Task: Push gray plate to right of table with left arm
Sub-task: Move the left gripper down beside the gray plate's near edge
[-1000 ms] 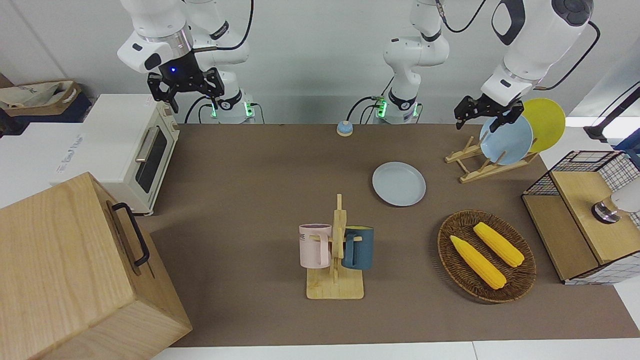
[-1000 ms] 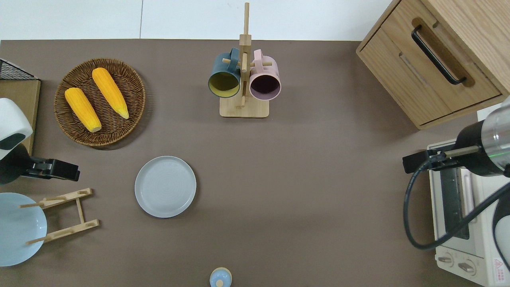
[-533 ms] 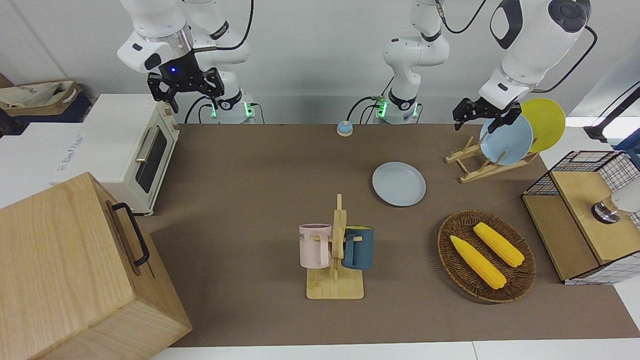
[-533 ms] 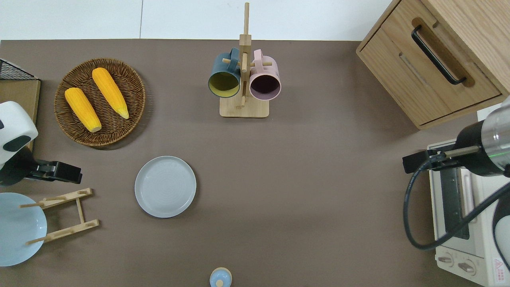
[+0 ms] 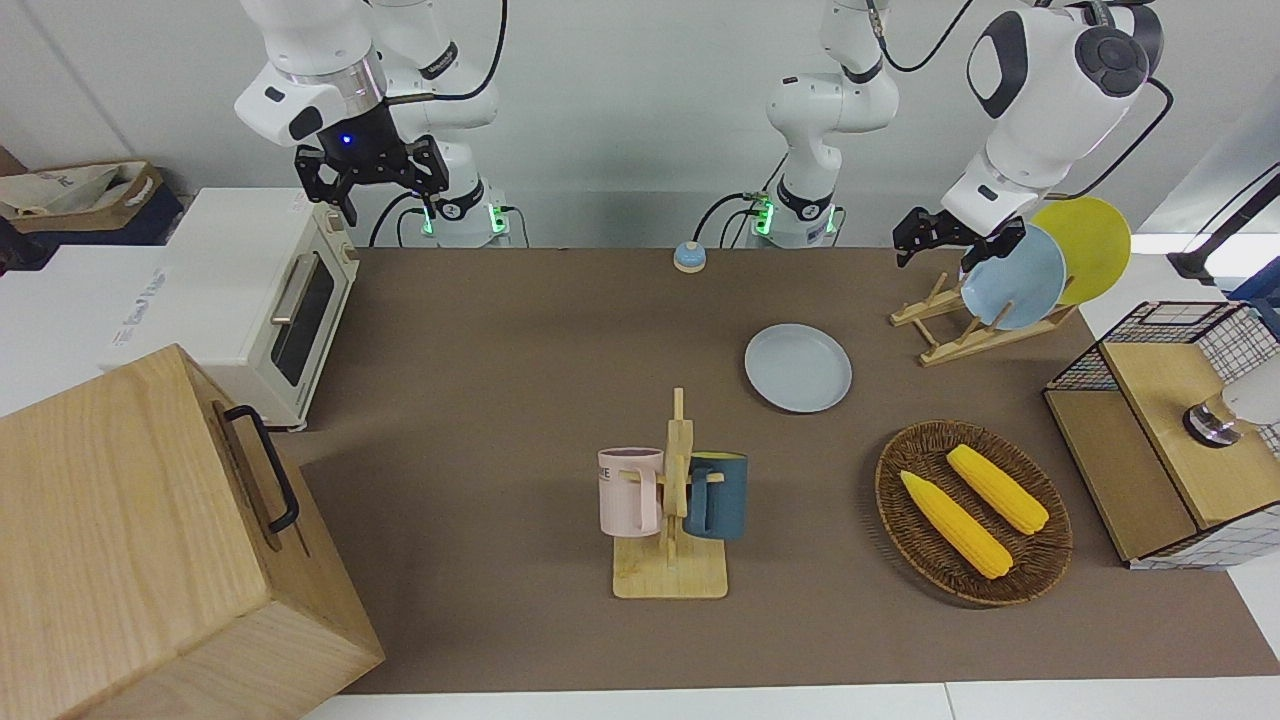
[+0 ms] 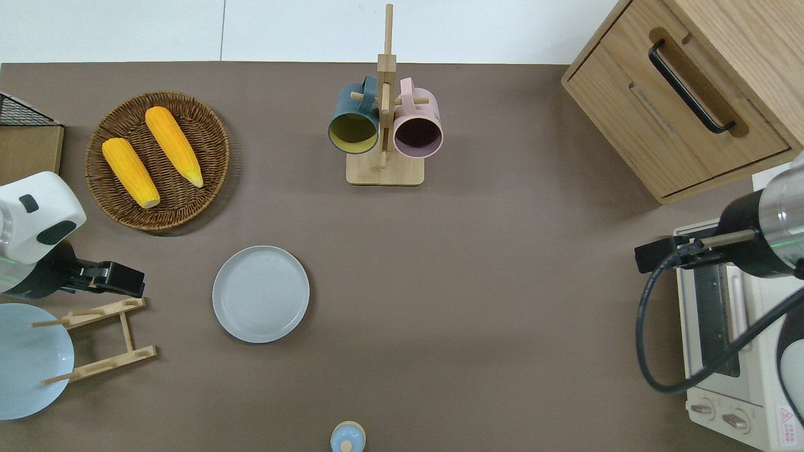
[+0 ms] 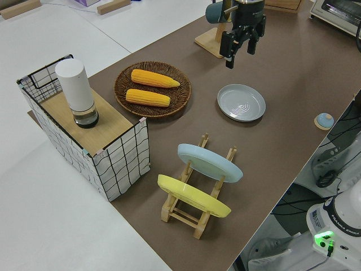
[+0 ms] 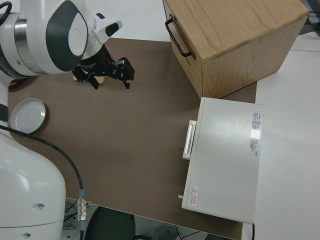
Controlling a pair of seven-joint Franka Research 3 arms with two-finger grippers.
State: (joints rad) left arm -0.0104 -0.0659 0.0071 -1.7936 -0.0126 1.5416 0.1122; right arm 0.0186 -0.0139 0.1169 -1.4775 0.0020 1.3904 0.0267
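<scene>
left gripper (image 6: 129, 280), fingers apart and empty, up over bare table (image 6: 502, 282) between wooden plate rack (image 6: 103, 339) and corn basket (image 6: 157, 160). gray plate (image 6: 260, 294) flat mid-table, untouched. risks: clipping the rack on descent; riding over the low rim. right arm parked.

A wooden mug tree (image 5: 671, 520) holds a pink mug (image 5: 628, 491) and a dark teal mug (image 5: 717, 496). Toward the left arm's end, a wicker basket (image 5: 905, 535) carries two corn cobs (image 5: 955, 524). A wooden dish rack (image 5: 950, 330) props a sky-blue plate (image 5: 1018, 280) and a yellow plate (image 5: 1092, 240). A wire crate (image 5: 1230, 340) bears a white cylinder (image 7: 75, 90). A toaster oven (image 5: 240, 290) and a wooden cabinet (image 5: 140, 540) sit at the right arm's end. A small blue bell (image 5: 688, 257) lies nearest the robots
</scene>
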